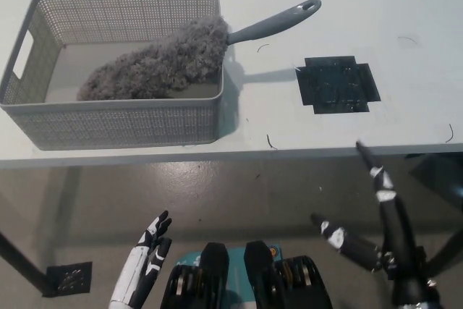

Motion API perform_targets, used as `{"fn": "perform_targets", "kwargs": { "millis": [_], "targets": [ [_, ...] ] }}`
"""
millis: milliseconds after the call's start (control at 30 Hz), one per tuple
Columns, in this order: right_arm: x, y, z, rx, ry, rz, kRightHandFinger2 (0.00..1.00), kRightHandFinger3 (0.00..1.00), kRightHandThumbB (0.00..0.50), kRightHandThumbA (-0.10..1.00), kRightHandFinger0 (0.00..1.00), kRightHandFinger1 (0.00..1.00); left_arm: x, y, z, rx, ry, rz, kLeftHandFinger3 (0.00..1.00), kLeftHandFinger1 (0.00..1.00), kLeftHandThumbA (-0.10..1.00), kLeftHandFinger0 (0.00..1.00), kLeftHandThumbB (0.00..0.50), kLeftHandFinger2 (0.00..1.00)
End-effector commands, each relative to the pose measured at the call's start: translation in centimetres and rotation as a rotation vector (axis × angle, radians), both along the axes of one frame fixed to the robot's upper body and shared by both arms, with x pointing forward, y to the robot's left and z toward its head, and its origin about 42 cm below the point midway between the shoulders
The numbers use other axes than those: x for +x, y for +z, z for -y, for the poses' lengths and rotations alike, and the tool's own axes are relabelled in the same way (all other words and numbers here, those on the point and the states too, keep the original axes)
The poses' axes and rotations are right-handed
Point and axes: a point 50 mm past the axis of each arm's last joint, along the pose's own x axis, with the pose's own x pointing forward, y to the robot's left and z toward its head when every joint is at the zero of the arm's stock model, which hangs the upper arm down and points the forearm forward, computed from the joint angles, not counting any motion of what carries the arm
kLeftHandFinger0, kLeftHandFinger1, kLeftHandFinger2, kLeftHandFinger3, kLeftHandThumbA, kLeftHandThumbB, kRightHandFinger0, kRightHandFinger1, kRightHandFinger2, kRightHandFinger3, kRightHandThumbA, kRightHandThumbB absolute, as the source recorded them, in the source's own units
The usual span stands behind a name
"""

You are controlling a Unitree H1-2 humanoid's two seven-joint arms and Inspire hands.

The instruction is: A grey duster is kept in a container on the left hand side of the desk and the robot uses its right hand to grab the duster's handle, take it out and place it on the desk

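Nothing of the task is done yet, judging by how things lie. The fluffy grey duster (pixel 160 61) lies in the grey perforated plastic basket (pixel 116 127) at the white desk's (pixel 405 5) left end, its smooth grey handle (pixel 276 22) jutting over the basket's right rim, untouched. The black right hand (pixel 369 211) hovers below the desk's near edge, fingers spread and empty, well apart from the handle. The white left hand (pixel 148 255) rests low at the near left, fingers loosely apart, holding nothing. Reaching, grasping, lifting out and setting down all remain.
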Motion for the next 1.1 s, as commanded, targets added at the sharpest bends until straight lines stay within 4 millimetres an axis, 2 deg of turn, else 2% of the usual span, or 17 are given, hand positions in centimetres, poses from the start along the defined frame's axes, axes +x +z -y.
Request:
{"fn": "perform_targets", "kwargs": {
  "millis": [0, 33, 67, 133, 167, 267, 400, 433, 533, 567, 700, 900, 1067],
  "targets": [
    [-1.8, 17.7, -0.9, -0.504, -0.183, 0.479, 1.00, 1.00, 0.489, 0.72, 1.00, 1.00, 0.7, 2.1, -0.1, 0.048, -0.043, 0.182, 1.00, 1.00, 1.00, 1.00, 0.138, 1.00],
    [-1.5, 18.4, -1.1, -0.517, -0.185, 0.491, 1.00, 1.00, 0.465, 0.71, 1.00, 1.00, 0.7, 2.1, -0.1, 0.049, -0.043, 0.182, 1.00, 1.00, 1.00, 1.00, 0.126, 1.00],
    [-0.5, 19.8, -1.6, -0.543, -0.183, 0.510, 1.00, 1.00, 0.498, 0.71, 1.00, 1.00, 0.7, 2.1, -0.1, 0.047, -0.044, 0.185, 1.00, 1.00, 1.00, 1.00, 0.119, 1.00],
    [0.2, 20.7, -2.0, -0.558, -0.179, 0.518, 1.00, 1.00, 0.500, 0.71, 1.00, 1.00, 0.7, 2.1, -0.1, 0.047, -0.046, 0.186, 1.00, 1.00, 1.00, 1.00, 0.119, 1.00],
    [1.4, 21.9, -2.8, -0.590, -0.182, 0.519, 1.00, 1.00, 0.497, 0.74, 1.00, 1.00, 0.7, 2.2, -0.1, 0.048, -0.048, 0.186, 1.00, 1.00, 1.00, 1.00, 0.119, 1.00],
    [3.5, 23.2, -4.0, -0.660, -0.200, 0.512, 1.00, 1.00, 0.500, 0.74, 1.00, 1.00, 0.7, 2.2, -0.1, 0.047, -0.050, 0.187, 1.00, 1.00, 1.00, 1.00, 0.127, 1.00],
    [7.0, 24.3, -6.0, -0.757, -0.193, 0.423, 1.00, 1.00, 0.500, 0.88, 1.00, 1.00, 0.6, 2.0, -0.1, 0.050, -0.050, 0.186, 1.00, 1.00, 1.00, 1.00, 0.128, 1.00],
    [7.3, 24.4, -6.2, -0.767, -0.192, 0.411, 1.00, 1.00, 0.483, 0.88, 1.00, 1.00, 0.6, 2.0, -0.1, 0.051, -0.051, 0.184, 1.00, 1.00, 1.00, 1.00, 0.131, 1.00],
    [9.8, 24.7, -7.6, -0.826, -0.207, 0.365, 1.00, 1.00, 0.500, 0.99, 1.00, 1.00, 0.7, 1.9, -0.1, 0.042, -0.050, 0.184, 1.00, 1.00, 1.00, 1.00, 0.129, 1.00],
    [10.2, 24.7, -7.8, -0.835, -0.208, 0.353, 1.00, 1.00, 0.500, 1.00, 1.00, 1.00, 0.7, 1.9, -0.1, 0.041, -0.051, 0.184, 1.00, 1.00, 1.00, 1.00, 0.125, 1.00],
    [12.8, 24.8, -9.0, -0.915, -0.224, 0.273, 1.00, 1.00, 0.500, 1.00, 1.00, 1.00, 0.5, 1.9, -0.1, 0.050, -0.056, 0.185, 1.00, 1.00, 1.00, 1.00, 0.117, 1.00],
    [16.6, 23.6, -9.8, -0.999, -0.261, 0.138, 1.00, 1.00, 0.500, 1.00, 1.00, 1.00, 0.5, 1.9, -0.1, 0.057, -0.062, 0.182, 1.00, 1.00, 1.00, 1.00, 0.111, 1.00],
    [18.2, 22.6, -10.0, -1.026, -0.283, 0.096, 1.00, 1.00, 0.500, 1.00, 1.00, 1.00, 0.4, 2.0, 0.0, 0.067, -0.066, 0.177, 1.00, 1.00, 1.00, 1.00, 0.117, 1.00]
  ]
}}
